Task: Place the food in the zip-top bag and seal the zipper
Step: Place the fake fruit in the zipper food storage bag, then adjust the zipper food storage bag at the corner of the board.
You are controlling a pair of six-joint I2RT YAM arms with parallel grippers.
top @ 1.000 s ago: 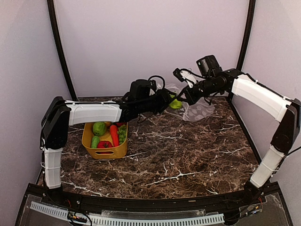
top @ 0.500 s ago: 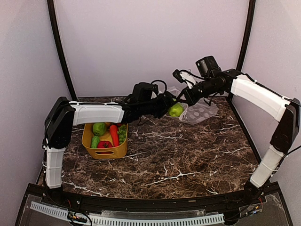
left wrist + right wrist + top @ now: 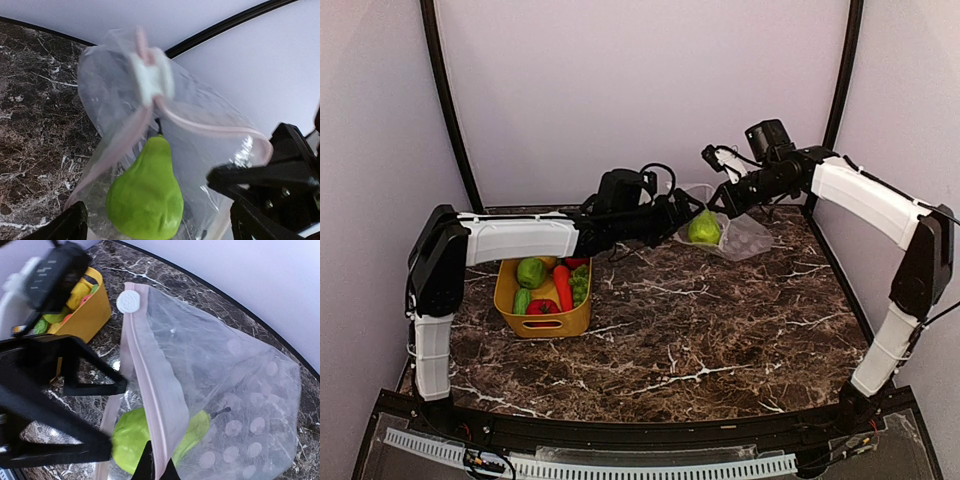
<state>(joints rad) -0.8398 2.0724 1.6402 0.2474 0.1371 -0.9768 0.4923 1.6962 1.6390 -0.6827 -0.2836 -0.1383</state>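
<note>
The clear zip-top bag (image 3: 743, 236) hangs at the back right with its mouth held open. My right gripper (image 3: 718, 202) (image 3: 158, 471) is shut on the bag's pink zipper (image 3: 150, 380) strip. A green toy pear (image 3: 704, 229) (image 3: 147, 196) (image 3: 129, 441) lies inside the bag, just past the mouth. My left gripper (image 3: 686, 212) (image 3: 145, 205) stands open at the mouth, its fingers (image 3: 260, 181) apart on either side of the pear and not touching it. The zipper (image 3: 210, 128) loops around the opening. More food sits in the yellow basket: a green round one (image 3: 531, 272), a carrot (image 3: 562, 287), a red apple (image 3: 542, 307).
The yellow basket (image 3: 542, 326) (image 3: 94, 315) stands at the left of the marble table (image 3: 700, 340), under my left forearm. The bag's white slider (image 3: 129, 301) sits at the far end of the zipper. Walls and black posts close off the back and sides.
My left gripper has opened and let go of the green pear, which now lies in the bag. The right gripper has shifted slightly right with the bag's edge.
</note>
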